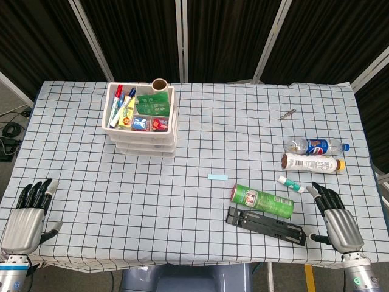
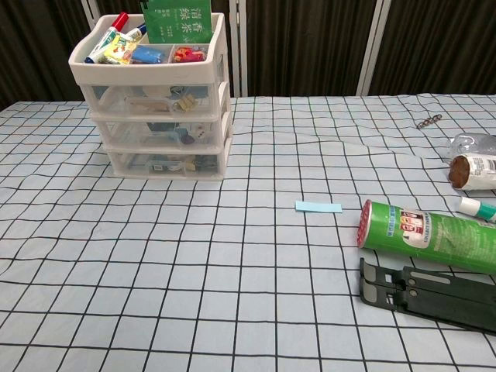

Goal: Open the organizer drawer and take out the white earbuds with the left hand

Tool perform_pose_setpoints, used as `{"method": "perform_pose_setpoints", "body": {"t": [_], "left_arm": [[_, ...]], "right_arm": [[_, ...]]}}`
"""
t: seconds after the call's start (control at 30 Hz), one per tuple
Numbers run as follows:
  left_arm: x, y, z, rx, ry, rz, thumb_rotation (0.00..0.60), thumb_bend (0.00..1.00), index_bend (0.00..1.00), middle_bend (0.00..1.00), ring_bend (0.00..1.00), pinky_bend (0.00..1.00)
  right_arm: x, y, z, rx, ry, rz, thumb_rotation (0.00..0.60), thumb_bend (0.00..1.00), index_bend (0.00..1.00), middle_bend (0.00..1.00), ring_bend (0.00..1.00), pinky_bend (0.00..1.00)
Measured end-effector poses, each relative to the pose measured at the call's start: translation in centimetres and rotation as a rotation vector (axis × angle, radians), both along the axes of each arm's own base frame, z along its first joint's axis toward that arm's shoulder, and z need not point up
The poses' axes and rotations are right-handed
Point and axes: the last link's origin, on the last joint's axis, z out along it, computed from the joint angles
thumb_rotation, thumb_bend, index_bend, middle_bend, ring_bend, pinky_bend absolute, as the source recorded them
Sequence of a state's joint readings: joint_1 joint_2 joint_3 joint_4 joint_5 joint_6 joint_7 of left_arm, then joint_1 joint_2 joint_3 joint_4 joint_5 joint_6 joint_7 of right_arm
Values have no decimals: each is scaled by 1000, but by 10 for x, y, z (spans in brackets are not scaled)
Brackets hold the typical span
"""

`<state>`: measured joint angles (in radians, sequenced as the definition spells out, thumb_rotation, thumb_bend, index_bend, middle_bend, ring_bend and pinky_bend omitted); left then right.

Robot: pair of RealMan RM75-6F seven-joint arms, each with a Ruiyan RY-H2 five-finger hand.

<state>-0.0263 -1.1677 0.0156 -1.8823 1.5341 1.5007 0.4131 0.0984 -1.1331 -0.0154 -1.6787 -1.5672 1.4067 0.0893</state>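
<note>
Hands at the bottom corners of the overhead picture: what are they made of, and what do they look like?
They look like metal and plastic. The left hand and the right hand each have a silver-grey, ribbed back plate and black jointed fingers with pale tips. Below each, a silver wrist shows a small mark, blue on the left and green on the right. No sleeves show, but loose black cables do; the chest view shows neither hand.

Dark panelled wall (image 1: 225,36), checked tablecloth (image 1: 200,201), grey floor (image 1: 9,97)

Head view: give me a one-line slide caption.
Both hands, left hand and right hand, hover open at the near table edge; white three-drawer plastic organizer stands closed.
</note>
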Motion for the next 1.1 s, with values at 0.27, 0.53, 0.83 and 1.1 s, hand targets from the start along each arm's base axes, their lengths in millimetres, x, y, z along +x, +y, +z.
{"method": "perform_pose_setpoints", "body": {"t": [0.27,0.53,0.83,1.1], "left_arm": [[0,-1,-2,-8,4,2,600,258,0,0,0,0],[0,2,-2,-5,1,-1,600,259,0,0,0,0],[5,7,-7,-14,-46,-17,600,369,0,56,88,168],[24,21,-23,-58,-350,-51,600,714,0,588,571,521]], "right_arm": [[1,2,0,4,-2,3,600,111,0,0,0,0],[0,0,1,-1,-6,0,600,111,0,0,0,0],[0,1,2,0,-10,0,600,111,0,0,0,0],[1,1,3,1,-18,4,600,111,0,0,0,0]]}}
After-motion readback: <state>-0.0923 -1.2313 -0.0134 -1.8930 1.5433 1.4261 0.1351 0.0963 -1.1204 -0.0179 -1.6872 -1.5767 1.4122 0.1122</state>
